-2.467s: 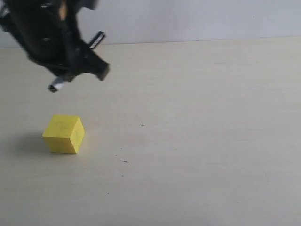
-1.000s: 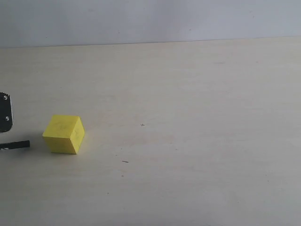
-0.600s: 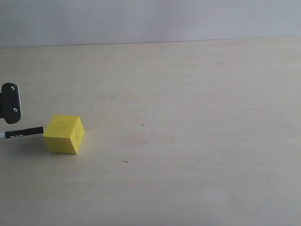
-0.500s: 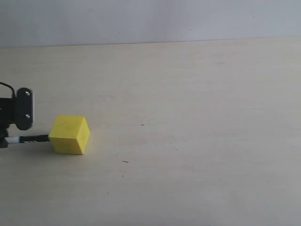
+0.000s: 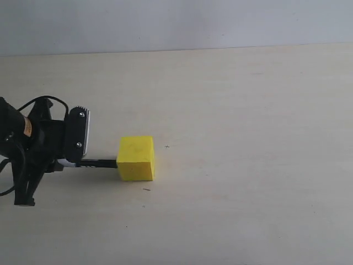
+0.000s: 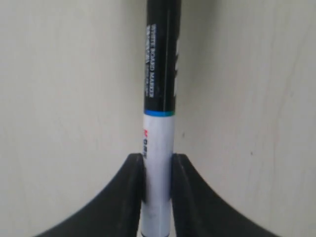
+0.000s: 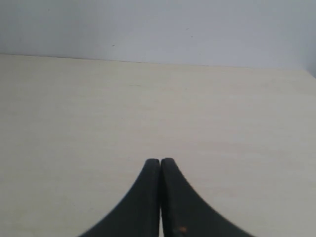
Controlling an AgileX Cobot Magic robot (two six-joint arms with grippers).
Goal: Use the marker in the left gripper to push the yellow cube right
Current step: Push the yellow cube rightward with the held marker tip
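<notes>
The yellow cube (image 5: 135, 158) rests on the pale wooden table (image 5: 237, 138), left of the middle in the exterior view. The marker (image 5: 98, 163) lies level, its black cap end touching the cube's left face. My left gripper (image 5: 70, 161) is shut on the marker's white barrel, just left of the cube. In the left wrist view the marker (image 6: 159, 98) runs out from between the fingers (image 6: 129, 187) of the left gripper (image 6: 158, 160); the cube is out of that view. My right gripper (image 7: 160, 162) is shut with nothing in it, over bare table.
A light wall (image 5: 176, 22) rises behind the table's far edge. A black cable (image 5: 38, 100) loops over the left arm. A few small dark specks (image 5: 146, 189) mark the tabletop near the cube.
The left gripper came in from the left edge with the marker, met the cube's left face, and moved right. The cube has slid right by about one cube width and turned slightly.
</notes>
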